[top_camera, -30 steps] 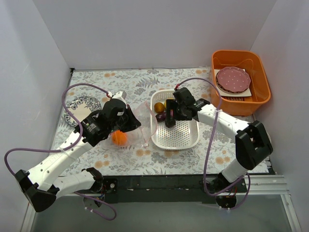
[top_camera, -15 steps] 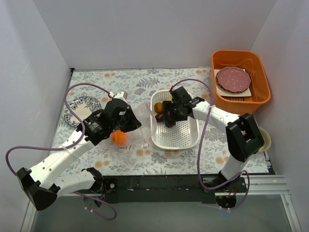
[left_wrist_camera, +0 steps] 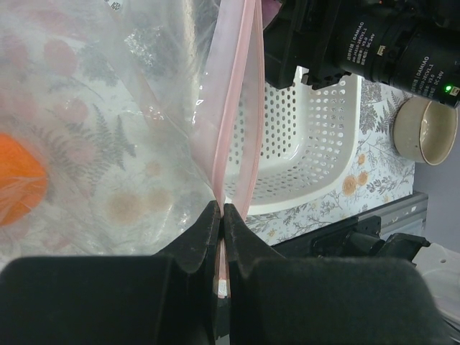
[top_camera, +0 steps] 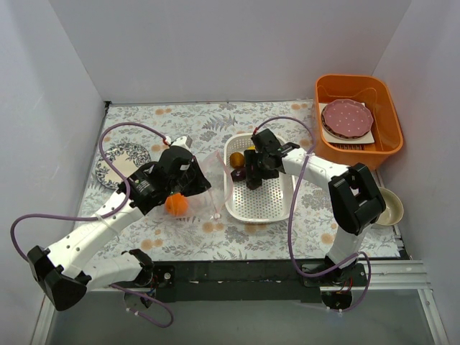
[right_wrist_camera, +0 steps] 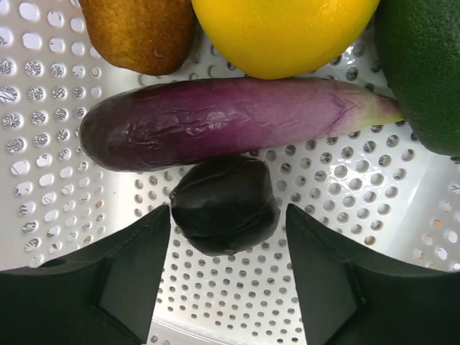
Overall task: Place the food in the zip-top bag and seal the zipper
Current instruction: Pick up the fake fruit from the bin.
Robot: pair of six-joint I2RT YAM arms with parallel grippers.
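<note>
- The left arm (top_camera: pixel 93 233) stretches from its base at the near left diagonally up to the zip-top bag (top_camera: pixel 210 172), which lies on the flowered table (top_camera: pixel 180 115) just left of the white basket (top_camera: pixel 272 205)
- The left gripper (left_wrist_camera: pixel 221 215) is pinched tight on the zipper (left_wrist_camera: pixel 233 108), the pink strip running away from its fingers along the bag's mouth
- The right arm (top_camera: pixel 316 169) folds at the elbow and reaches left over the basket, wrist pointing down
- The right gripper (right_wrist_camera: pixel 226 215) stands wide, one finger on each side of a dark lump (right_wrist_camera: pixel 224 198) without touching it; it is too dark to say which fruit it is
- The orange ball (top_camera: pixel 177 205) shows through the bag's clear plastic
- In the basket, the eggplant (right_wrist_camera: pixel 230 122) lies across, touching the dark lump; beyond it sit the kiwi (right_wrist_camera: pixel 140 29), the lemon (right_wrist_camera: pixel 284 32) and the avocado (right_wrist_camera: pixel 424 72)
- An orange bin (top_camera: pixel 320 126) at the far right holds a dotted pink plate (top_camera: pixel 347 118)
</note>
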